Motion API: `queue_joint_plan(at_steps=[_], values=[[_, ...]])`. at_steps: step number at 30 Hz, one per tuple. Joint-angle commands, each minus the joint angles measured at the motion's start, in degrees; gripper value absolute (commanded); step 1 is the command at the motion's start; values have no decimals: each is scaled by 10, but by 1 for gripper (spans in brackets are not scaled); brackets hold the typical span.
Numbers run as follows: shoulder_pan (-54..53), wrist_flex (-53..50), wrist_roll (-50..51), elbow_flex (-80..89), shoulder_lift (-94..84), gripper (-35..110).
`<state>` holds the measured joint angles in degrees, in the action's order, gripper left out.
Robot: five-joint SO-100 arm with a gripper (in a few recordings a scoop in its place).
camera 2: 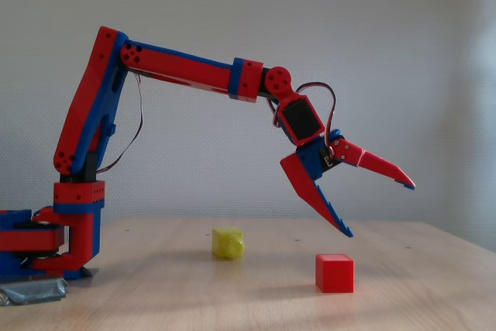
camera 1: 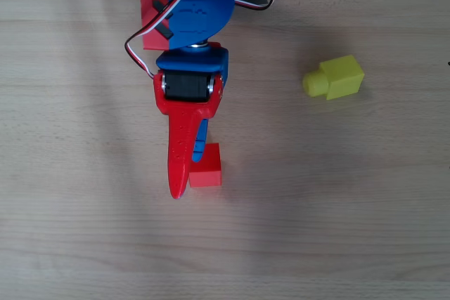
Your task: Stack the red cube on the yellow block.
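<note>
Red cube: the red cube sits nearest in the fixed view, flat on the wooden table, right of centre and clear of everything around it. In the overhead view the red cube lies a little below the middle of the picture, partly under the gripper's fingers as seen from above.

Gripper: the gripper hangs in the air above the cube, tilted down and to the right, its jaws spread wide and gripping nothing. The upper red finger points out to the right; the lower blue-edged finger slants down toward the table, its tip above and just right of the cube, not touching it. From overhead the gripper reaches toward the bottom of the picture, the long red finger running past the cube's left side.

Yellow block: the yellow block rests on the table farther back and left of the cube in the fixed view, well apart from it. In the overhead view the yellow block lies upper right, its round stud pointing left.

Arm: the red and blue arm rises from its base at the left and stretches out to the right over the table.
</note>
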<state>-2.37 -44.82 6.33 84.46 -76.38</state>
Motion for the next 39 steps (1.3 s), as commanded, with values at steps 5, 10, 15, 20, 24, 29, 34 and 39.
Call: queue_joint_plan(at_steps=[5, 10, 15, 20, 24, 29, 34, 39], values=[[-2, -86, 11, -62, -42, 48], [11, -97, 11, -77, -48, 48], [18, -149, -9, -114, -42, 49], [22, -229, -18, -159, -33, 50], [25, -277, -23, -178, -29, 50], [21, -308, -25, -179, -4, 51], [17, -337, -31, -208, 54, 56], [17, -353, -33, -239, 89, 59]])
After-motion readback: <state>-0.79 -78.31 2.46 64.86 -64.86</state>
